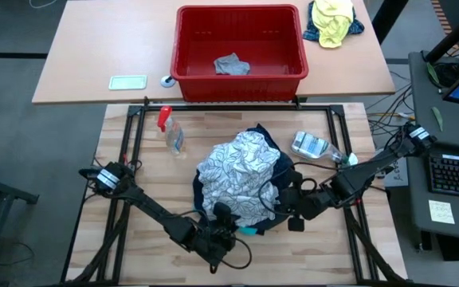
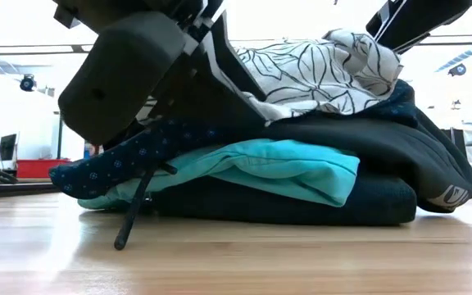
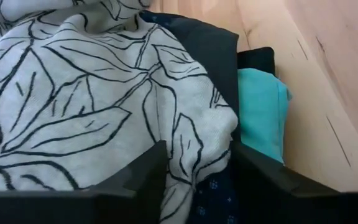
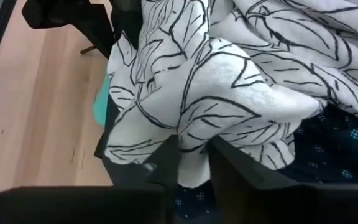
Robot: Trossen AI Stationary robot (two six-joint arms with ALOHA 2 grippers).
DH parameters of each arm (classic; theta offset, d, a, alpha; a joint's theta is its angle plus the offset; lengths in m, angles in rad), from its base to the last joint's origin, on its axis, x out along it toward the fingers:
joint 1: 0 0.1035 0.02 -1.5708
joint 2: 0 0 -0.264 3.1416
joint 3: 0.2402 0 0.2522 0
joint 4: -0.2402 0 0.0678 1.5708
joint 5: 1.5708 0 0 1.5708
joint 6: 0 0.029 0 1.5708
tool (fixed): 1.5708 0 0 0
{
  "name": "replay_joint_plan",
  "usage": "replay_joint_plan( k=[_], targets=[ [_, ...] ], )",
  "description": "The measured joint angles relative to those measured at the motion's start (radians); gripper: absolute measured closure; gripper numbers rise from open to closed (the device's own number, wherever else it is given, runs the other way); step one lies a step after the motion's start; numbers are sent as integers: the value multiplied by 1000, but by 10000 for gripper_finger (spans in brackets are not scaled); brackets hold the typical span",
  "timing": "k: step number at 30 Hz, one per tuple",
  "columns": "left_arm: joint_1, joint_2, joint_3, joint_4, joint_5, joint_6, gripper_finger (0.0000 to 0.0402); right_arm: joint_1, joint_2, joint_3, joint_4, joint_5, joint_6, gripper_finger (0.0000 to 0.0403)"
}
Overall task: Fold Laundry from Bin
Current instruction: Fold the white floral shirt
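The laundry (image 1: 241,179) lies heaped near the middle of the wooden tabletop (image 1: 158,179), topped by a white garment with a black leaf print (image 1: 237,171). In the high view the left gripper (image 1: 228,223) sits at the heap's side nearest the tabletop's front edge and the right gripper (image 1: 292,203) at the side toward the right edge. The red bin (image 1: 239,44) stands on a separate table (image 1: 86,56) beyond the far edge, holding one grey piece of cloth (image 1: 231,65); a yellow-and-blue bundle (image 1: 333,22) lies just beside the bin. A spray bottle (image 1: 170,131) and a clear plastic bottle (image 1: 313,146) lie on the tabletop near the heap. In the low view the stack reads from the top down: leaf-print garment (image 2: 318,65), navy dotted garment (image 2: 129,160), turquoise garment (image 2: 285,168), dark garment (image 2: 301,205) touching the tabletop. In the left wrist view the left gripper (image 3: 194,168) has its two fingers (image 3: 142,171) on either side of a fold of the leaf-print garment (image 3: 86,106), closing on it. In the right wrist view the right gripper (image 4: 194,162) is clenched on a hanging fold of the same garment (image 4: 229,81), with navy dotted fabric (image 4: 340,140) beneath.
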Motion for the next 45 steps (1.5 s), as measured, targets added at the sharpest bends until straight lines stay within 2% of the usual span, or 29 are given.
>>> replay_joint_plan(
  k=[4, 8, 10, 20, 30, 34, 41, 45],
  targets=[
    [-1, 0, 2, 4, -3, -20, 298, 0, 0, 0, 2, -6, -1, 384],
    [-2, 0, 2, 5, -3, -54, 372, 0, -1, 0, 3, -8, -7, 391],
    [-3, -1, 2, 15, -3, -61, 393, 0, -6, 0, 3, -9, -7, 393],
    [-29, -86, 61, -9, -22, -9, 398, 7, -98, 42, 9, -42, -36, 393],
    [-29, -172, 68, -210, -20, -201, 393, 7, -120, 147, 14, -30, -124, 394],
    [-29, -179, 68, -226, 48, -227, 390, 0, -120, 190, 16, 15, -172, 394],
    [-27, -179, 68, -225, 100, -247, 350, -52, -120, 236, 15, 63, -204, 394],
    [-28, -179, 68, -230, -4, -223, 318, -88, -120, 247, 20, 62, -208, 394]
  ],
)
